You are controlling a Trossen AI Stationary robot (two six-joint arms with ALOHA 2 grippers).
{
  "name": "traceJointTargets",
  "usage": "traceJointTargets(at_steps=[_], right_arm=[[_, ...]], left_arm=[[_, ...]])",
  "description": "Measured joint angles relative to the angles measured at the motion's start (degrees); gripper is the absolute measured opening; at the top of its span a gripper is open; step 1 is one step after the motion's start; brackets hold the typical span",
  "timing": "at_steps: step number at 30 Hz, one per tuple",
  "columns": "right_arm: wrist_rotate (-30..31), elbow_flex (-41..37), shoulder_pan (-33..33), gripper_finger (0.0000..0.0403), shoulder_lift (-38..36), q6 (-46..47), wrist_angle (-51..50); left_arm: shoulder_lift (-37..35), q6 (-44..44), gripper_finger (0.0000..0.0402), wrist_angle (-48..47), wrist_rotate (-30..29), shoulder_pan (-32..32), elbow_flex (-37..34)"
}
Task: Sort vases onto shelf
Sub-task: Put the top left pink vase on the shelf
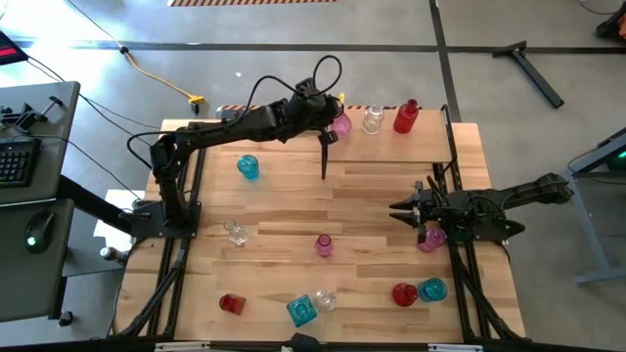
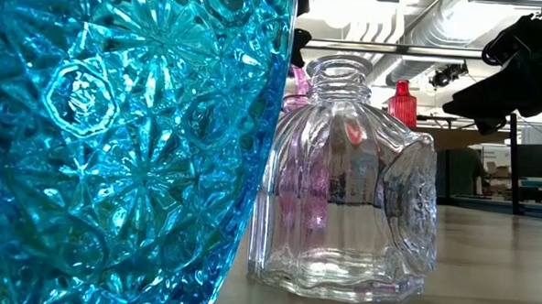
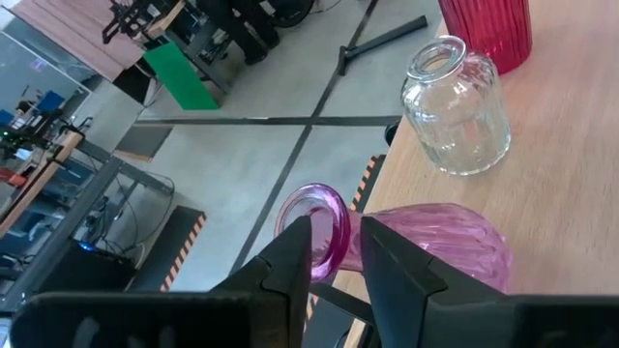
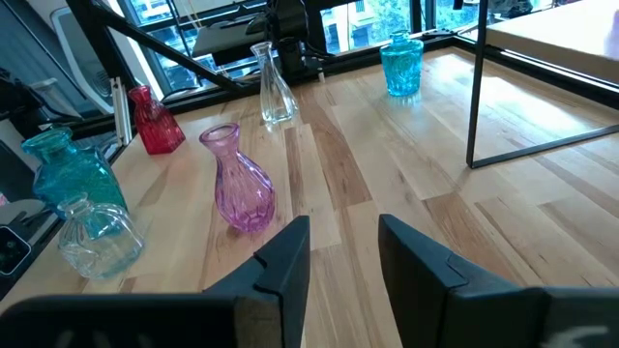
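Left gripper: my left gripper (image 3: 337,253) is over the shelf (image 1: 391,147), at its far edge, with both fingers spread on either side of the neck of the pink vase (image 3: 426,246); I cannot tell if a finger touches the glass.
Pink vase: it lies on its side on the shelf, long axis running from my fingers outward, with the mouth towards the gripper and the belly away from it.
Nearer arm: the left arm is nearer; my right gripper (image 1: 403,208) waits well apart over the lower table, and its fingers are partly open.
Neighbours: the clear jar vase (image 3: 456,111) and the red vase (image 3: 488,29) stand upright just beyond the pink one.
Materials: all are translucent glass, and the pink one is ribbed and round, so I judge it can roll.
Shelf surface: light wood, flat.
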Motion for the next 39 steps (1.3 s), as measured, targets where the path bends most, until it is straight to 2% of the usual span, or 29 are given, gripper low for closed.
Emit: traceJointTargets(at_steps=[14, 19, 39], right_arm=[[0.0, 0.0, 0.0, 0.0108, 0.0, 0.0, 0.0], [0.0, 0.0, 0.0, 0.0108, 0.0, 0.0, 0.0], [0.0, 0.0, 0.0, 0.0108, 0.0, 0.0, 0.0]], left_arm=[[0.0, -0.5, 0.0083, 0.9, 1.4, 0.0, 0.0], [0.4, -1.1, 0.0083, 2.3, 3.7, 0.0, 0.0], [0.4, -3.4, 0.0083, 2.8, 5.0, -0.3, 0.0]])
